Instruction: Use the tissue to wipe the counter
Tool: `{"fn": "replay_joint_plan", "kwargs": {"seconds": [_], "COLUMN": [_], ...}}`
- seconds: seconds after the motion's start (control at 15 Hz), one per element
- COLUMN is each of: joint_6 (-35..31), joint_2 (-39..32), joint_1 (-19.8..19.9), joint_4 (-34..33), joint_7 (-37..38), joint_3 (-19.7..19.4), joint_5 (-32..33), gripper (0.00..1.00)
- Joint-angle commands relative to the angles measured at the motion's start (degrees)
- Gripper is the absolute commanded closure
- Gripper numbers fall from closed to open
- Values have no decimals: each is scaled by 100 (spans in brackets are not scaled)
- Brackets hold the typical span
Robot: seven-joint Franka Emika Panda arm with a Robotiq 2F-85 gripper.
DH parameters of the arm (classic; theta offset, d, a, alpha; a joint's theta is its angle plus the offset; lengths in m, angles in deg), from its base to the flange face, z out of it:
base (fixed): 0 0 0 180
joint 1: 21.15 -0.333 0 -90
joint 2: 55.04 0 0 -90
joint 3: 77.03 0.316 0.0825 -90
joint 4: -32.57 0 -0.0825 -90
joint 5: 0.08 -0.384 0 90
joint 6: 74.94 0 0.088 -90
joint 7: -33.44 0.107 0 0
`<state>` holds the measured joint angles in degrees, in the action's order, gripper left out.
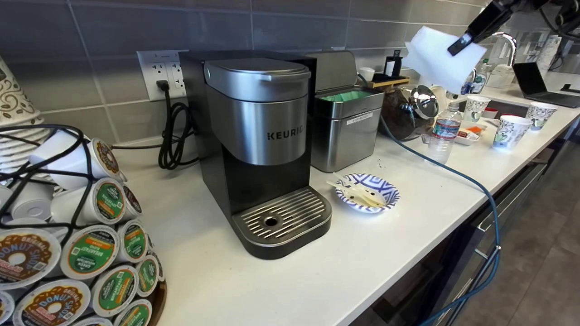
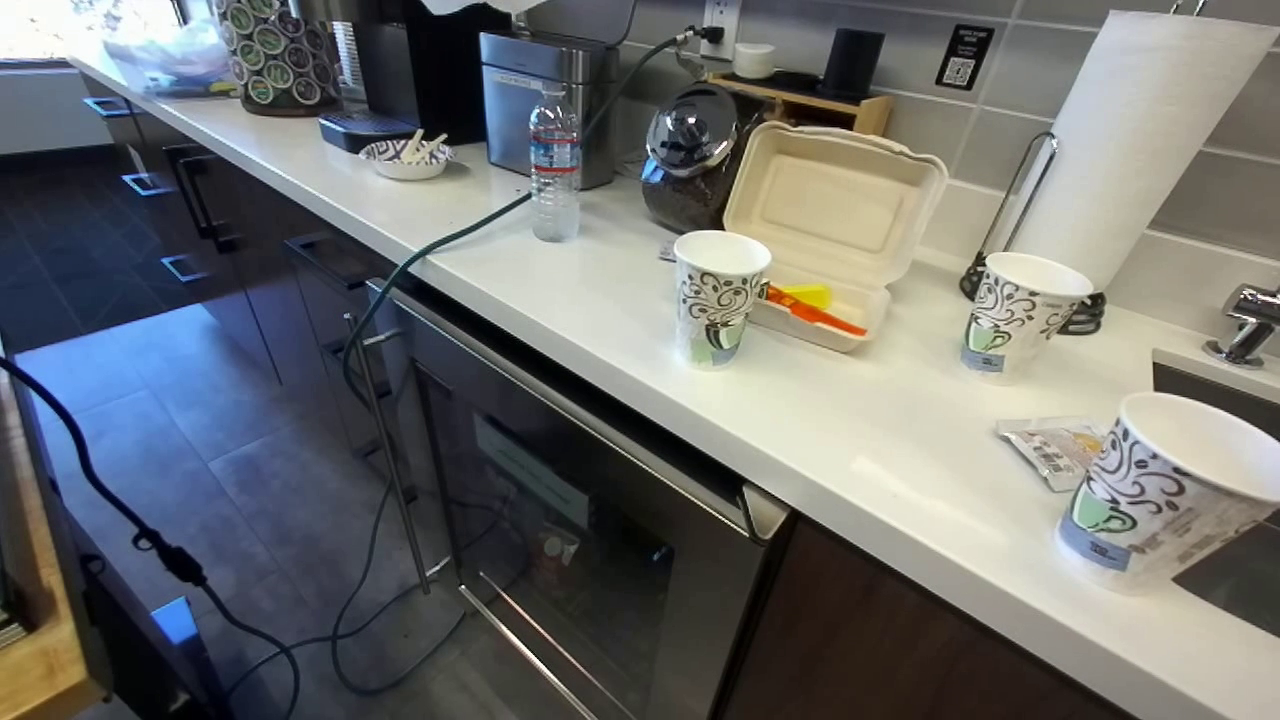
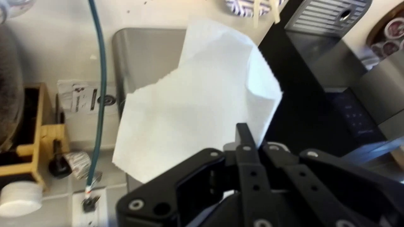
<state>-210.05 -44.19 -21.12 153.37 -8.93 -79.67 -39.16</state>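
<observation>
The tissue [image 1: 426, 56], a white sheet with a folded corner, hangs in the air from my gripper [image 1: 457, 45]. In the wrist view the tissue [image 3: 189, 107] fans out ahead of the fingers, and the gripper [image 3: 256, 143] is shut on one edge of it; part of the far finger is hidden. Only a sliver of the tissue [image 2: 480, 4] shows at the top of an exterior view, where the gripper is out of frame. Below stretches the white counter [image 1: 281, 290], apart from the tissue. Small dark specks [image 1: 383, 164] lie on it near the metal bin.
A Keurig coffee maker [image 1: 267, 149], a metal bin [image 1: 346, 131] and a patterned plate with utensils [image 1: 385, 185] stand on the counter. Farther along are a water bottle [image 2: 555, 165], paper cups [image 2: 720, 300] and a food box [image 2: 835, 210]. A blue cable [image 1: 453, 170] crosses the counter.
</observation>
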Motion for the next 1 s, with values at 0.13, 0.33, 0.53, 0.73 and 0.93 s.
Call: {"fn": "replay_joint_plan", "kwargs": {"seconds": [0.13,0.33,0.53,0.73,0.93], "joint_6": [517,71,-11,165,213], "joint_2": [-510,-901,-1233,-1459,-1680], "joint_1": [-241,-205,-213,-240,-245], "joint_4": [165,227,149,35,-52], "joint_7": [874,1839,2414,2747,3128], "joint_3": [268,356,359,405,440], "joint_5": [870,1845,2326,2556,3046], "gripper": [100,100,100,100,100]}}
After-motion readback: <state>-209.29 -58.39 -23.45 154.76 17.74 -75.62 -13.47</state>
